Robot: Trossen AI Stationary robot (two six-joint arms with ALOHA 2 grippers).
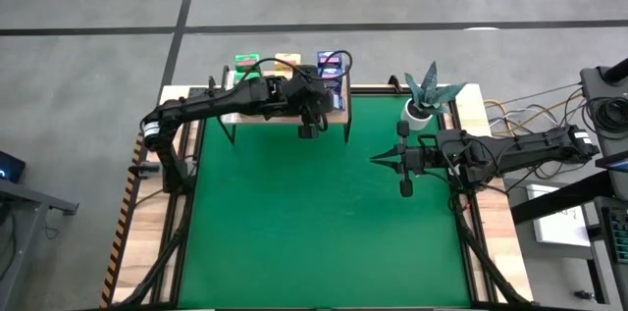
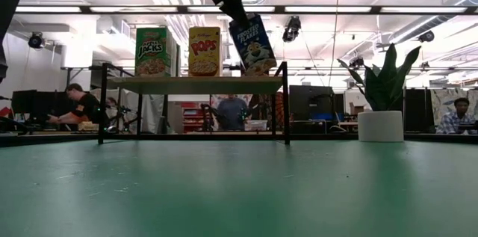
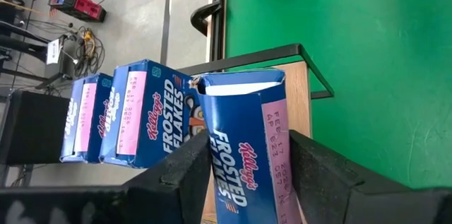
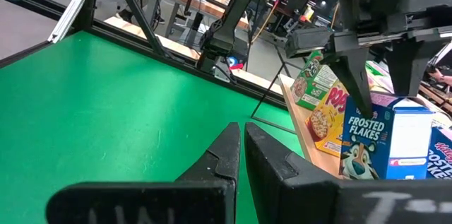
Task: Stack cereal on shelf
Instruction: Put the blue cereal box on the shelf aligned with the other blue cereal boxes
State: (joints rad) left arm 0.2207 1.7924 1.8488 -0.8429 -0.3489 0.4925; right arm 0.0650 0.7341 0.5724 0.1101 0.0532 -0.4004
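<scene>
high view: the left gripper [image 1: 308, 105] is over the right end of the shelf [image 1: 257, 115], at the far edge of the green mat [image 1: 324, 213]. green [image 1: 245, 60], yellow [image 1: 287, 60] and blue [image 1: 331, 64] boxes line the shelf's far side. the right gripper [image 1: 378, 159] lies over the mat near a potted plant [image 1: 429, 95], well apart from the shelf.

low view: three boxes stand on the shelf [image 2: 194, 85]: a green box [image 2: 151, 51] and a yellow box [image 2: 204, 51] upright, and a blue box [image 2: 253, 45] tilted, with the left gripper [image 2: 228, 1] coming down onto its top corner. the plant [image 2: 381, 95] stands to the right. people sit in the room behind.

left wrist view: the left fingers [image 3: 191, 171] flank a blue box [image 3: 247, 146] on both sides, jaws partly spread and grasping it. two more blue boxes [image 3: 127, 118] sit just beside it.

right wrist view: the right gripper [image 4: 242, 143] has its fingers pressed together, holding nothing, above the mat [image 4: 106, 111]. farther off, the left gripper [image 4: 378, 68] straddles the top of a blue box [image 4: 385, 143], beside a yellow box [image 4: 328, 114] and a green box [image 4: 314, 79].
</scene>
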